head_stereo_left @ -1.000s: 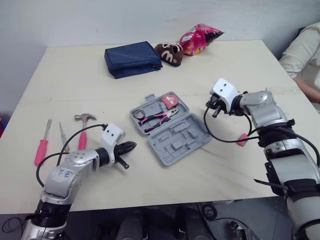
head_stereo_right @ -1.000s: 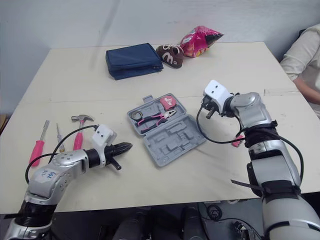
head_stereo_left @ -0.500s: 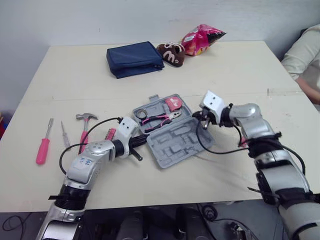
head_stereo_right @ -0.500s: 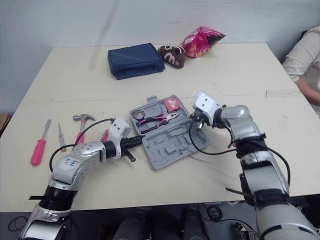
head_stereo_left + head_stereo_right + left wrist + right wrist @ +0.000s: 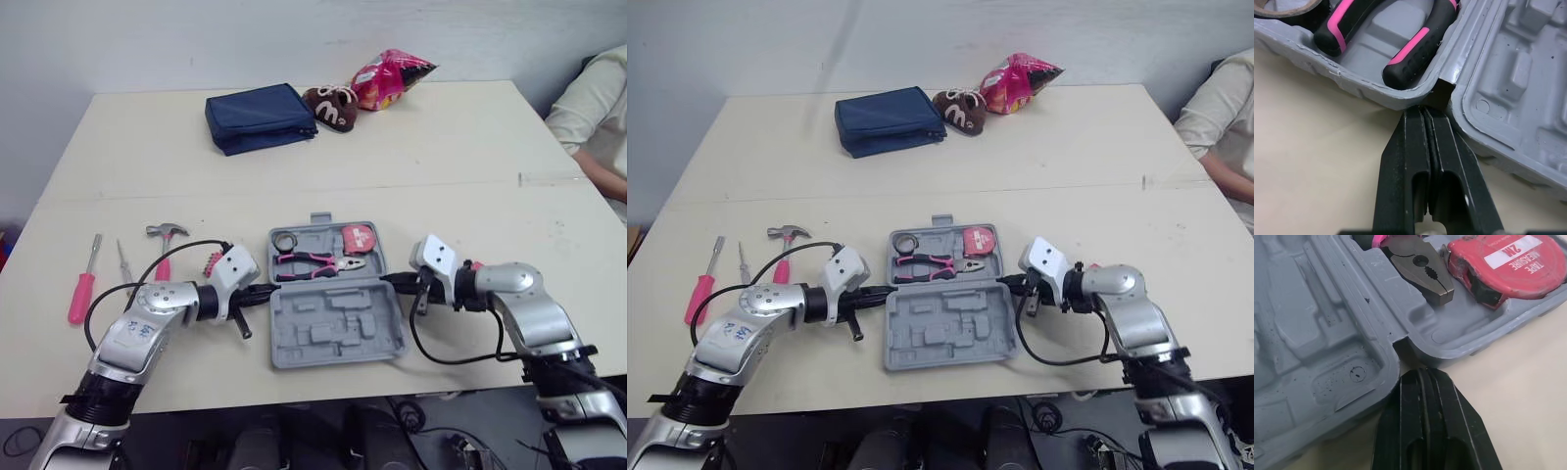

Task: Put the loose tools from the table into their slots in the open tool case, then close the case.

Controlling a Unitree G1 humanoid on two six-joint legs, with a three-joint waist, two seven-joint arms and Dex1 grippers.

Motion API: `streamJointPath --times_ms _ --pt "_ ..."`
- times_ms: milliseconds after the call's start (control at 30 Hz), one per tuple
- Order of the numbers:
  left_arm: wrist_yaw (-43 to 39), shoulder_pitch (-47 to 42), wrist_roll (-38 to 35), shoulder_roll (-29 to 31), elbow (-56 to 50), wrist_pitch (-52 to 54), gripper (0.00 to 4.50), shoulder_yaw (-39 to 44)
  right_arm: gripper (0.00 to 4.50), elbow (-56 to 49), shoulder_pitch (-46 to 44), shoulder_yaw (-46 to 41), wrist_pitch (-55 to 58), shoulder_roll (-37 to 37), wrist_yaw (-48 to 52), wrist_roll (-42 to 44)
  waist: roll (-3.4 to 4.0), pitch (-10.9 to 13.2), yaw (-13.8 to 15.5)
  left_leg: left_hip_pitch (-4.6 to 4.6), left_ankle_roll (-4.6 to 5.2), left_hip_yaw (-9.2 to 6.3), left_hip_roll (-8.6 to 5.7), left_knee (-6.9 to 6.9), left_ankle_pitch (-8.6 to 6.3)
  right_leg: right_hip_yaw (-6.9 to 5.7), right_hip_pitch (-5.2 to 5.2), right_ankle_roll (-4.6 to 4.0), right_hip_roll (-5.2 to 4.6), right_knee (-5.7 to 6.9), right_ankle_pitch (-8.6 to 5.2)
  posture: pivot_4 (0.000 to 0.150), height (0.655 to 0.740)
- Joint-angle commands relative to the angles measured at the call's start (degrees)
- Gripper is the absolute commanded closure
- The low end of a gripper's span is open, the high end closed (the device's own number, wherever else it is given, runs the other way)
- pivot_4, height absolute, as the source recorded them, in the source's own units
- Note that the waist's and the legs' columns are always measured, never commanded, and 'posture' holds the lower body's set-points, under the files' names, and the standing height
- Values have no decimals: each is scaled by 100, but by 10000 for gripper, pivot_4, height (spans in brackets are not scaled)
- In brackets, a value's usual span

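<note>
The grey tool case lies open near the table's front, square to the edge. Its far half holds pink-handled pliers, a red tape measure and a black tape roll. My left gripper is shut, its tip touching the hinge notch on the case's left side. My right gripper is shut too, its tip at the hinge notch on the right side. Loose on the left lie a red screwdriver, a thin screwdriver, a hammer and a pink bit holder.
At the table's back are a blue pouch, a small brown shoe and a pink snack bag. A person's sleeve shows at the right edge. Black cables loop from both wrists onto the table.
Both grippers closed in on the case's two hinge ends. The case turned from a slant to square with the table's front edge.
</note>
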Motion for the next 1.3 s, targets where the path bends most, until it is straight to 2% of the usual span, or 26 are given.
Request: streamJointPath --times_ms 33,333,467,600,633,700,800,833,867,900,933,967,1167,1300 --pt "-168 188 -21 -50 -248 -45 44803 -222 45000 -687 338 -42 386 -14 -135 294 0 0 3 0 0 0 -1 -1 0 0 0 0 0 0 0 1500 7400" --pt "-109 150 56 -78 22 -81 44803 -36 45000 -1194 682 -274 1002 -280 -535 445 -6 -4 104 0 1 -1 -2 -1 0 -1 0 0 0 -1 0 1500 7400" --pt "-240 338 -71 157 -17 -11 44803 235 45000 -1253 858 -551 943 -626 -554 501 -7 -4 131 0 2 0 -2 -1 -1 -2 0 0 1 -2 0 1500 7400" --pt "-413 1439 -708 556 -731 90 44803 1667 45000 -1784 1426 -1554 886 -1340 -141 1019 -7 -3 98 -4 2 4 4 -6 -3 5 -9 0 -8 -6 0 1500 7400" --pt "-567 1838 -1295 494 -1123 195 42454 2414 41833 -1870 1642 -1971 1047 -1572 65 1248 -7 -3 96 -4 0 5 9 -11 -4 6 -10 -1 -12 -10 -1 1500 7400" --pt "-717 2508 -2006 444 -1615 398 36094 3530 34591 -1921 2051 -2631 1191 -1918 405 1574 -14 2 112 -8 -1 2 13 -7 -5 3 -10 -2 -12 -10 -1 1500 7400" --pt "-727 3500 -2108 407 -1503 463 22817 4744 19856 -1670 2467 -3527 1416 -2233 704 1934 -21 0 134 4 1 -14 13 -1 -7 2 10 -5 -22 -35 -3 1500 7400" --pt "-700 3766 -2104 334 -1283 410 16663 5177 13522 -1409 2569 -3780 1347 -2344 769 1892 -21 1 139 17 4 -15 11 -2 -9 2 25 -6 -23 -39 -3 1500 7400" --pt "-611 3951 -2099 269 -1062 393 13003 5507 9449 -1150 2621 -3941 1279 -2432 777 1826 -20 1 142 36 6 -15 11 -4 -20 0 45 -9 -24 -43 -5 1500 7400" --pt "-559 4119 -2083 212 -864 345 7848 5766 3477 -927 2662 -4050 1213 -2508 792 1784 -21 1 143 55 14 -16 11 -8 -37 -1 64 -13 -24 -48 -7 1500 7400" --pt "-570 4284 -2038 168 -707 230 3633 5960 53 -754 2703 -4127 1126 -2570 850 1769 -21 1 142 76 22 -15 14 -8 -56 -4 82 -20 -25 -53 -12 1500 7400" --pt "-600 4427 -1994 151 -580 131 800 6102 0 -617 2724 -4183 1069 -2617 906 1791 -22 1 140 81 30 -16 15 -9 -65 -5 85 -23 -27 -55 -14 1500 7400" --pt "-446 4667 -1850 237 50 -202 800 6551 0 153 2636 -4320 779 -2822 986 1737 -22 1 130 79 20 -15 19 -10 -69 -3 79 -30 -40 -56 -17 1500 7400" --pt "-186 4660 -1767 204 -299 -223 800 6401 0 225 2447 -4192 790 -2807 874 1855 -22 1 119 79 15 -15 19 -15 -69 -3 76 -32 -49 -56 -19 1500 7400"
